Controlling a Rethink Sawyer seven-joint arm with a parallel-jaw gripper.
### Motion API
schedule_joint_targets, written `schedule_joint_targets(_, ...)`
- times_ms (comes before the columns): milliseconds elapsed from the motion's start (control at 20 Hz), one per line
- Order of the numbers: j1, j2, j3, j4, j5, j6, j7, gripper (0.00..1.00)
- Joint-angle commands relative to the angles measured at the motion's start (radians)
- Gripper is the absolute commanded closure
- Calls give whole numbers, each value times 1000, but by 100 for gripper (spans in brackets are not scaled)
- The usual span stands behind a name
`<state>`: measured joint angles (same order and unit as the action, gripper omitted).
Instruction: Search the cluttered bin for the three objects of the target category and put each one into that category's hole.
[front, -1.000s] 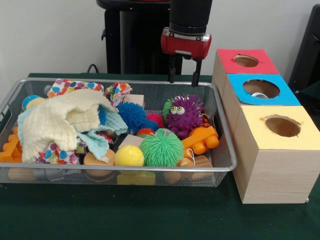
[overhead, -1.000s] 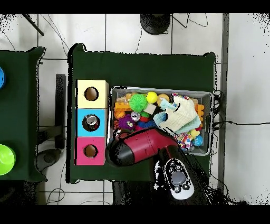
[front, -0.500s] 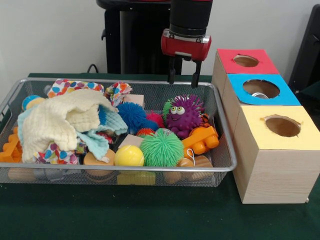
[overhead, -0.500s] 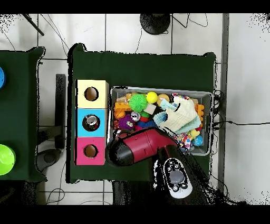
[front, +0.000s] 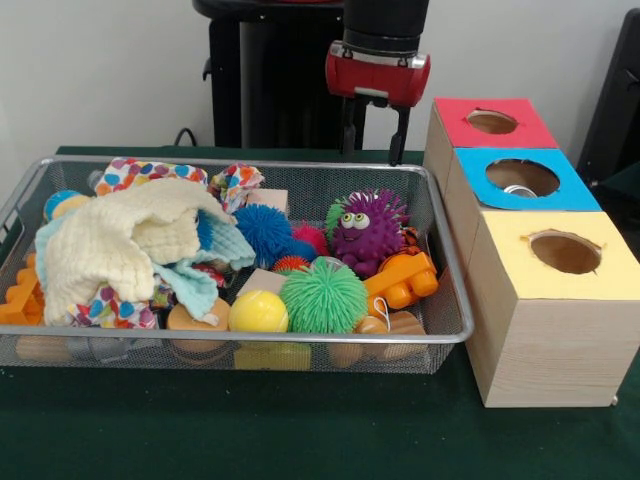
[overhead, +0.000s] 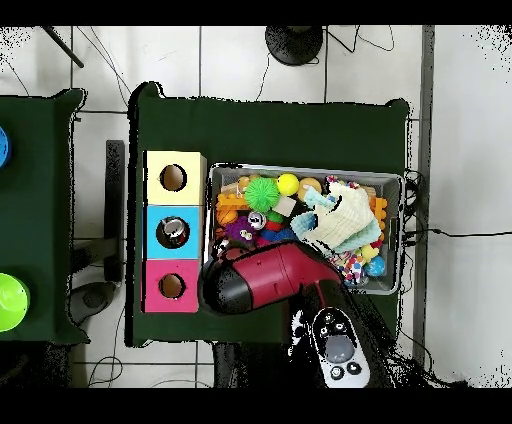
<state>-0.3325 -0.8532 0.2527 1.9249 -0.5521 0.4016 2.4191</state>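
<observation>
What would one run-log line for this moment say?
claw: open, empty, above wire basket's far rim | purple spiky toy: in basket | blue box: holds something

Soft, even room light — bright, without glare. The wire bin (front: 440, 330) and the boxes (front: 545, 330) cast only faint shadows on the dark desk (front: 300, 430). Front view slightly soft — edges hazy throughout.

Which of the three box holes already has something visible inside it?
The blue box, the middle one: a pale object shows in its hole; the red and yellow holes look empty.
</observation>
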Motion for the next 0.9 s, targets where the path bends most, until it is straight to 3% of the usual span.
schedule_joint_targets(50, -40, -36, 40, 6, 48, 38, -21, 0)
schedule_joint_targets(400, -30, -26, 27, 16, 41, 19, -15, 0)
schedule_joint_targets(900, -29, -90, 38, 29, 66, 116, -70, 0)
